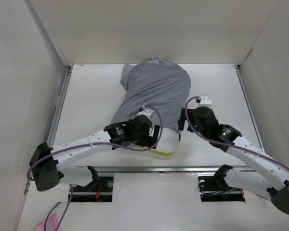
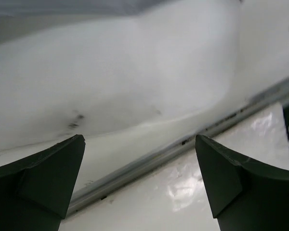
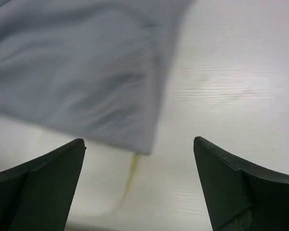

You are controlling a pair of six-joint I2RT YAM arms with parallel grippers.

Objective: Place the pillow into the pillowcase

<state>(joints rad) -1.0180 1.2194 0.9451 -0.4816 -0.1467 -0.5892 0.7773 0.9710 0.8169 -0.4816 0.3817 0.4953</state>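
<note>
White table [image 1: 86, 120] | arms [image 1: 82, 144] angled inward | left tool [image 2: 139, 144] agape at pillow [image 2: 111, 82] | right tool [image 3: 139, 144] agape (both empty) over pillowcase [image 3: 77, 67]

- Table [image 1: 86, 101]: white and flat, with a faint grain showing in the right wrist view.
- Back wall [image 1: 159, 29]: plain white panel standing along the table's far edge.
- Left wall [image 1: 14, 96], right wall [image 1: 279, 82]: white panels rising at the table's two sides.
- Rail [image 1: 183, 169]: silvery strip along the table's near edge.
- Side rail [image 1: 58, 106]: grey strip along the table's left edge.
- Ledge [image 1: 154, 192]: glossy white board just nearer than the table, with a left opening [image 1: 106, 187] and a right opening [image 1: 231, 192], both dark.
- Pink thing [image 1: 50, 224]: off the table's near left corner, cut by the frame, unidentifiable.
</note>
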